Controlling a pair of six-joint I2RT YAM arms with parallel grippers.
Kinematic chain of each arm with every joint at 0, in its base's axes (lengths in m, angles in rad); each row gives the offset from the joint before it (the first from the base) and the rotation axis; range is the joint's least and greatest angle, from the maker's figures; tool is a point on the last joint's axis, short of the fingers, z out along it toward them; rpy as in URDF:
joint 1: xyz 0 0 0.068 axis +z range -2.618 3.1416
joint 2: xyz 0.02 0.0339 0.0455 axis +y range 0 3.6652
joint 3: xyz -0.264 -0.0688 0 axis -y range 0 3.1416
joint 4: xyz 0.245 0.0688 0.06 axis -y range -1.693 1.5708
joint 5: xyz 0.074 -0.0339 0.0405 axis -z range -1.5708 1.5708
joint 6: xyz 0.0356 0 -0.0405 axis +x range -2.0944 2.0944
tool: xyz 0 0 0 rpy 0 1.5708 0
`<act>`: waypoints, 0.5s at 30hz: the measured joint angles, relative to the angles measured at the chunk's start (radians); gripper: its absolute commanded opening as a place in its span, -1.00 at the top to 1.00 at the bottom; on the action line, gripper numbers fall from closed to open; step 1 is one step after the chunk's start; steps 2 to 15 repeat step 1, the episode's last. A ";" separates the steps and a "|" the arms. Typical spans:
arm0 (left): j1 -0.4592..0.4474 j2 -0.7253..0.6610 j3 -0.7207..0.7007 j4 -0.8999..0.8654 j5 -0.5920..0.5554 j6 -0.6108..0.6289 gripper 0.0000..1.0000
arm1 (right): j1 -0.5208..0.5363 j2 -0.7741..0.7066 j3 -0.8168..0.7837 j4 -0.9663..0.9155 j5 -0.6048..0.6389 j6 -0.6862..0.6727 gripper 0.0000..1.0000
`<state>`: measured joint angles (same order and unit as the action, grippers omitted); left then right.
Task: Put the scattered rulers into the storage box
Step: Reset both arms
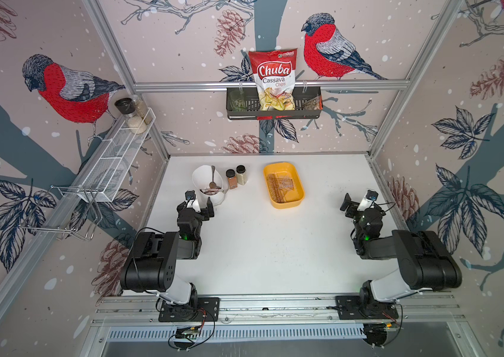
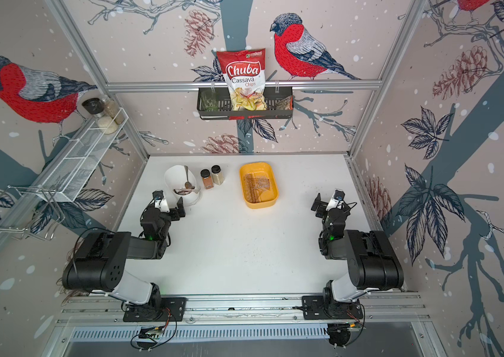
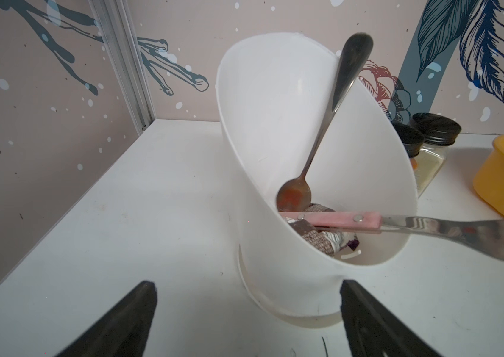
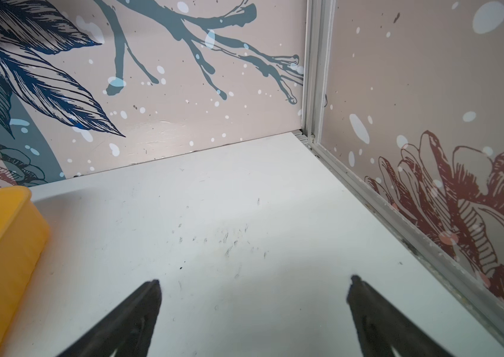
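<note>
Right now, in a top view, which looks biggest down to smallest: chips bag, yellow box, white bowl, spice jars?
1. Chuba chips bag, but it hangs nearer the camera, so unsure
2. storage box
3. white bowl
4. orange spice jar and pale spice jar, alike

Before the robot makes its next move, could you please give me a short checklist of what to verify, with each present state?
1. Rulers lie inside the storage box: ok.
2. No ruler visible on the table outside the box, in both top views: ok.
3. Full number of rulers in the box: cannot tell, they overlap.
4. Left gripper open and empty: ok.
5. Right gripper open and empty: ok.
6. Left gripper clear of the white bowl: cannot tell, it is very near.
</note>
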<state>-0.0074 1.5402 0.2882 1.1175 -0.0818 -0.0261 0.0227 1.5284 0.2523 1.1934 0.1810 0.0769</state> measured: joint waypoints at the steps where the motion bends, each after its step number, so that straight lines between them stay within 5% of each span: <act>1: 0.000 -0.002 -0.003 0.000 0.000 0.000 -0.92 | -0.001 -0.007 -0.006 -0.002 -0.005 0.000 -0.99; 15: 0.000 -0.002 -0.003 0.000 0.000 0.000 -0.92 | -0.001 -0.007 -0.006 -0.002 -0.005 0.000 -0.99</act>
